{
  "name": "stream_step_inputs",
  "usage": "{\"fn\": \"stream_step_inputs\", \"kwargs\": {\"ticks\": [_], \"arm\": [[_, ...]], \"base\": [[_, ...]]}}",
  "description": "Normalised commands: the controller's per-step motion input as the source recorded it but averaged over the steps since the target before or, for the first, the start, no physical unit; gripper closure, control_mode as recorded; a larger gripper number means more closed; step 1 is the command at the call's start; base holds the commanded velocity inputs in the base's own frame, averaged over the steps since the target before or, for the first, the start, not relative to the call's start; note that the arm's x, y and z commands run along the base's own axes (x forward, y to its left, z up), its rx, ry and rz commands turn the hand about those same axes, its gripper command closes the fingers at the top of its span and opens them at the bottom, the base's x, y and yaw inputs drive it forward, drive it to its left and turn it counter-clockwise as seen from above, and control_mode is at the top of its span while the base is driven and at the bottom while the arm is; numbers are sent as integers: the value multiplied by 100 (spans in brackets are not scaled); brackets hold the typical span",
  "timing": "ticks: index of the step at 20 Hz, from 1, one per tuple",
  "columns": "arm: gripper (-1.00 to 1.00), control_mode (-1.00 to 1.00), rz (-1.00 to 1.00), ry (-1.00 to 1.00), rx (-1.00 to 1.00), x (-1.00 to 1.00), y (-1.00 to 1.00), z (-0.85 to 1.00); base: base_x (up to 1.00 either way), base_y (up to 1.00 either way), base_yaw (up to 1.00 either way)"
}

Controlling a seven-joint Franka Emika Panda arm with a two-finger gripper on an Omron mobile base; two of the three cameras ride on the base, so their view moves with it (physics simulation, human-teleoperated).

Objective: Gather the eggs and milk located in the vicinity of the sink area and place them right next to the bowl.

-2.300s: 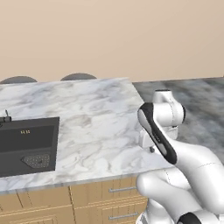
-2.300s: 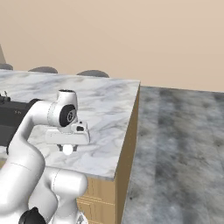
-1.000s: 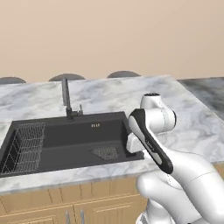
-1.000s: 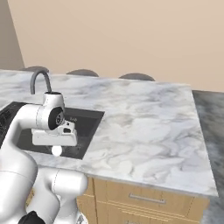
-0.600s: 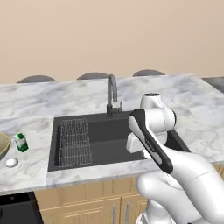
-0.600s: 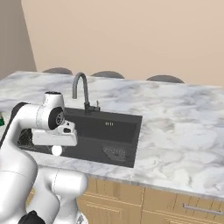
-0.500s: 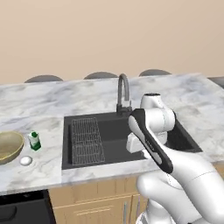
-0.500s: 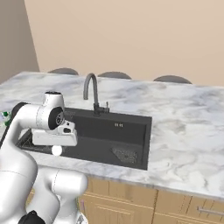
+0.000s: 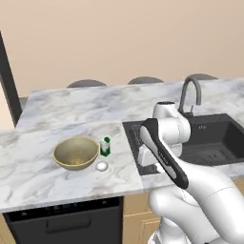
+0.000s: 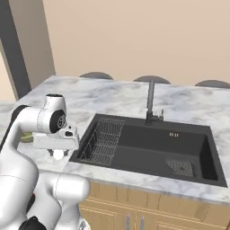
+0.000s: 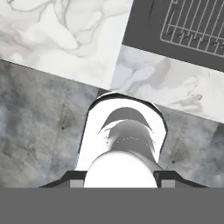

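Marble counter, white with grey veins, spans the left base view; wooden cabinet fronts below it in the right base view. Black sink set into the counter at 3 o'clock in the left base view, with an arched dark faucet at its back edge and a wire rack lying in its left part, seen in the right base view. A grated drain sits at the sink's 4 o'clock corner there.

White arm folded over the counter edge just beside the sink's left rim. The gripper hangs low under the wrist, pointing down toward the floor; whether its jaws are wide or narrow cannot be told.

Bowl, dull gold, stands on the counter at 9 o'clock of the sink, well apart from it. Milk carton, white with green, upright just beside the bowl at its 2 o'clock. Egg, white, lies just beside the bowl at its 4 o'clock, near the carton.
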Motion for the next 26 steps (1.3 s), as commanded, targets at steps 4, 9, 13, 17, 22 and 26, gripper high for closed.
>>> {"fn": "stream_step_inputs", "kwargs": {"ticks": [4, 9, 13, 17, 22, 26], "arm": [[100, 100, 0, 0, 0, 0, 0, 0], [100, 100, 0, 0, 0, 0, 0, 0], [100, -100, 0, 0, 0, 0, 20, 0], [100, -100, 3, 0, 0, 0, -6, 0], [100, -100, 13, -8, 2, -11, -57, -2], [100, -100, 8, -12, 4, -16, -64, -1]], "base": [[0, 100, 0], [0, 92, 0], [0, 0, 0], [0, 0, 0], [0, 0, 0], [0, 0, 0]]}}
